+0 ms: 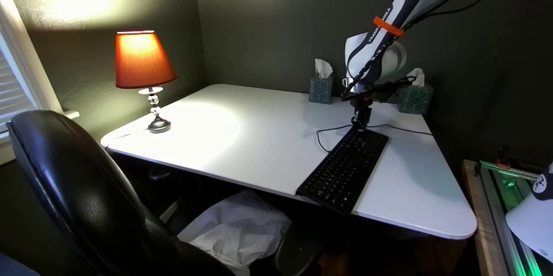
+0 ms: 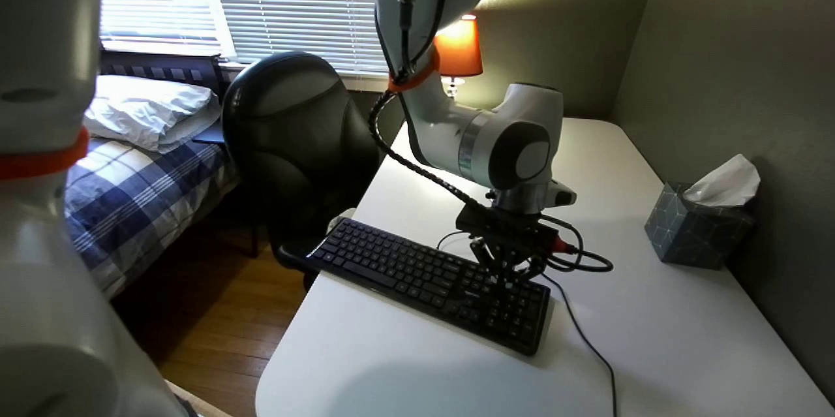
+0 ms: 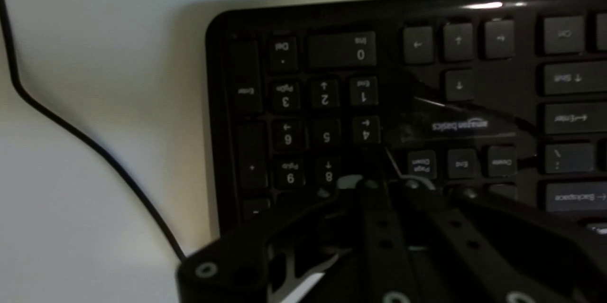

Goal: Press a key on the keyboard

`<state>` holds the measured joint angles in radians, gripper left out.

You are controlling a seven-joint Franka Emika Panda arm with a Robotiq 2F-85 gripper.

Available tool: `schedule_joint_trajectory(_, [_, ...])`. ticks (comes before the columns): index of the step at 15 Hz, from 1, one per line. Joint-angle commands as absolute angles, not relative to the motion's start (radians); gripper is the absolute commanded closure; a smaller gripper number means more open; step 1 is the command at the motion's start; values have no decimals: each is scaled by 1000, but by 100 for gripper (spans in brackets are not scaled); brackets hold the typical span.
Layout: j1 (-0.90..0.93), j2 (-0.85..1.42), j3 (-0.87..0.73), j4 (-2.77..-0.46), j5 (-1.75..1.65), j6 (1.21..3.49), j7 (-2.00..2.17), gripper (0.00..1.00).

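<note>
The black keyboard [image 1: 345,168] lies flat on the white desk in both exterior views [image 2: 404,267], with one end at the desk's edge. In the wrist view the keyboard [image 3: 457,87] appears upside down, showing the number pad, arrow keys and brand label. My gripper [image 1: 360,127] points straight down over the number-pad end, also in an exterior view [image 2: 503,281]. In the wrist view the dark gripper [image 3: 377,160] looks shut, with nothing seen between its fingers. Its tips sit just beside the 4 key and hide the key there. Whether they touch a key cannot be told.
The thin black cable [image 3: 95,144] runs over the white desk [image 1: 259,138] beside the keyboard. Tissue boxes [image 1: 321,89] [image 1: 415,99] stand at the back by the wall. A red lamp [image 1: 142,60] stands at the far end. A black chair [image 2: 300,156] is by the desk edge.
</note>
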<state>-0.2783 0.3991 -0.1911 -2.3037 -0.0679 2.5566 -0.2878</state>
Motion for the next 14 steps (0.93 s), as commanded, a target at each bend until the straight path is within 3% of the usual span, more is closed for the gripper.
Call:
schedule_joint_trajectory(1, [-291,430,-177,-2270,-53,2527,-286,100])
schedule_joint_trajectory(14, [-289,365,-187,-2322,-65,2554,-284,100])
